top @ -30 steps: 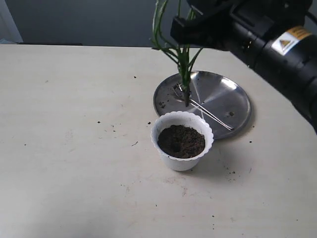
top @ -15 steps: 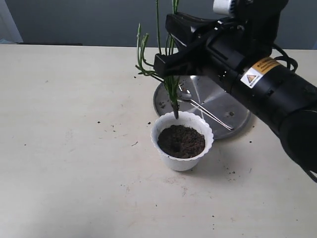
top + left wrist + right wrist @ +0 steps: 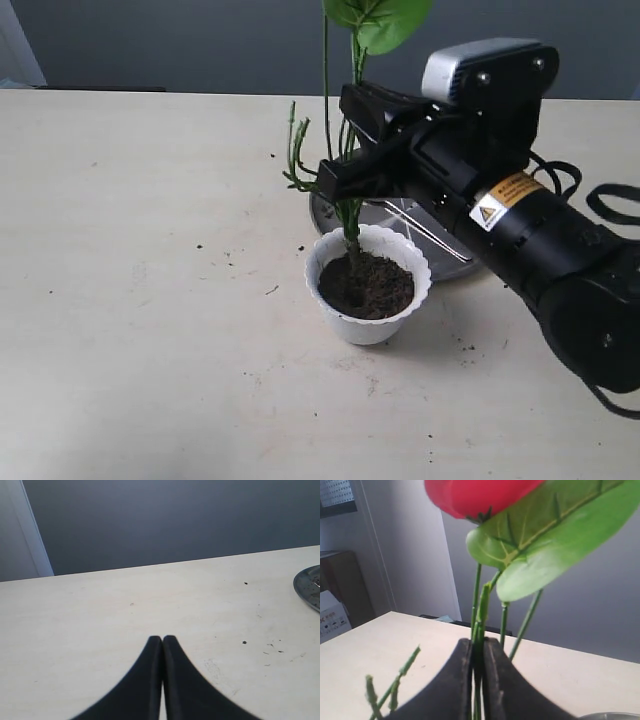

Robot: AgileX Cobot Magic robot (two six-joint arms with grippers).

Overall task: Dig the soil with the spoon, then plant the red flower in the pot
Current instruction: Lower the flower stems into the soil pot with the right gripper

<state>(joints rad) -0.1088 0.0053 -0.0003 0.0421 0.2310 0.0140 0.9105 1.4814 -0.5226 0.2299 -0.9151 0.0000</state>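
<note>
The white scalloped pot [image 3: 368,285] stands mid-table, filled with dark soil [image 3: 370,286]. My right gripper [image 3: 345,180] is shut on the green stems of the red flower [image 3: 478,495] just above the pot. The stem base [image 3: 352,250] touches the soil at the pot's left side. A round green leaf [image 3: 385,15] shows at the top edge; the red bloom shows only in the right wrist view. The silver spoon [image 3: 425,232] lies on the steel plate, mostly hidden behind the arm. My left gripper [image 3: 162,639] is shut and empty, well above the bare table.
A round steel plate [image 3: 445,262] sits right behind the pot, largely covered by the right arm; its edge [image 3: 307,585] shows in the left wrist view. Soil crumbs [image 3: 272,290] are scattered on the beige table around the pot.
The right gripper has carried the flower from over the plate toward the pot and lowered it, so the stem base now rests in the soil. The left gripper shows no earlier view.
</note>
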